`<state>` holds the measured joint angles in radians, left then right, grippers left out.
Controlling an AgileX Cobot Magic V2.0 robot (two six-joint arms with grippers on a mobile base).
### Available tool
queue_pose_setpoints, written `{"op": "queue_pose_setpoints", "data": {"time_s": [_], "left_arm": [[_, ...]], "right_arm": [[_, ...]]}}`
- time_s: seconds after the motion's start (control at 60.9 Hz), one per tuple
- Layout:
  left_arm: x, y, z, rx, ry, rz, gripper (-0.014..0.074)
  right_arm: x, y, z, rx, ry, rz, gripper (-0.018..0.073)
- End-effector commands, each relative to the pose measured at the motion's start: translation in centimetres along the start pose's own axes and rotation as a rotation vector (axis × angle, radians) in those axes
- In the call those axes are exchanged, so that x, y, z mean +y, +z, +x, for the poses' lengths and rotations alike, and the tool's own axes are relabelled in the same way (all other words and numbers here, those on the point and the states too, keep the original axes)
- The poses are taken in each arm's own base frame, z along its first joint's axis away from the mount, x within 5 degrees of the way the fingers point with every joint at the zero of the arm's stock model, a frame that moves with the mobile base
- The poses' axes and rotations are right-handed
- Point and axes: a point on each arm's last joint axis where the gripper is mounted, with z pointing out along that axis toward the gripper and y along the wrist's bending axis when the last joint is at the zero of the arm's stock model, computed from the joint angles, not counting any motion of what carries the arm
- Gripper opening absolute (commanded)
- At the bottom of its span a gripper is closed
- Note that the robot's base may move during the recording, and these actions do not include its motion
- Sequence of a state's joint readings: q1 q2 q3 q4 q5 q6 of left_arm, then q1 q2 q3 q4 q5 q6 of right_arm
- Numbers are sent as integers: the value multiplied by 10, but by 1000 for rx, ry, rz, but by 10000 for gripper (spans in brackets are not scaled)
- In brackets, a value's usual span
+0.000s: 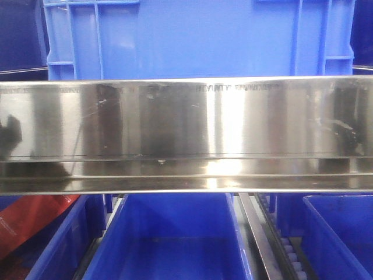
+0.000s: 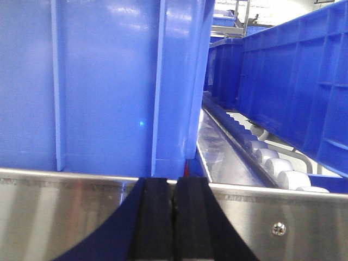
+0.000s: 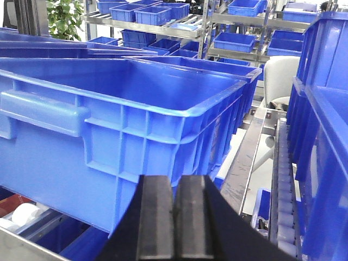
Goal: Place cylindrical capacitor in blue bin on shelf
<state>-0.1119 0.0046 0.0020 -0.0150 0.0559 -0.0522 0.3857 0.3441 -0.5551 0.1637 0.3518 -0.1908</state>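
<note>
A wide shiny rail of the shelf point(image 1: 186, 134) ran across the front view from one side to the other. It was so bright that it showed blurry shapes like a mirror. A big blue bin point(image 1: 192, 38) sat on the level above the rail. Below the rail there were more blue bins, with one open bin point(image 1: 169, 239) right in the middle. A red thing point(image 1: 29, 224) lay at the lower left, but it was too blurry to tell what it was. In the left wrist view, the left gripper point(image 2: 175, 217) had its two black fingers pressed together, and nothing could be seen between them. It was close to a steel rail, and a blue bin wall point(image 2: 103, 81) stood just behind that rail. White rollers point(image 2: 272, 163) ran along a track to the right. In the right wrist view, the right gripper point(image 3: 175, 223) also had its black fingers pressed together, and nothing showed between them. A large open blue bin point(image 3: 125, 109) sat just in front of it. Far back there were more racks with small blue bins and a green plant point(image 3: 65, 16). The cylindrical capacitor did not show in any of the views.
</note>
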Motion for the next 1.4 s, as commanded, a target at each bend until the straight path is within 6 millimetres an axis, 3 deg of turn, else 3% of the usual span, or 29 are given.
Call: {"op": "queue_pose_setpoints", "data": {"time_s": [0.0, 0.181, 0.394, 0.542, 0.771, 1.05, 1.379], "left_arm": [[0, 0, -3, -30, -3, 2, -111], [0, 0, -3, -30, -3, 2, -111], [0, 0, -3, -30, -3, 2, -111], [0, 0, -3, -30, -3, 2, -111], [0, 0, -3, -30, -3, 2, -111], [0, 0, -3, -30, -3, 2, -111], [0, 0, -3, -30, -3, 2, -111]], "right_arm": [[-1, -1, -3, -33, -7, 13, -142], [-2, -1, -4, -46, -9, 30, -142], [-15, -4, 6, -46, 6, 228, -142], [-21, -10, 35, -56, 58, 355, -142], [-20, -15, 100, -9, 53, 415, -142], [-19, -13, 145, 30, 45, 423, -142], [-19, -13, 146, 4, 91, 426, -142]]}}
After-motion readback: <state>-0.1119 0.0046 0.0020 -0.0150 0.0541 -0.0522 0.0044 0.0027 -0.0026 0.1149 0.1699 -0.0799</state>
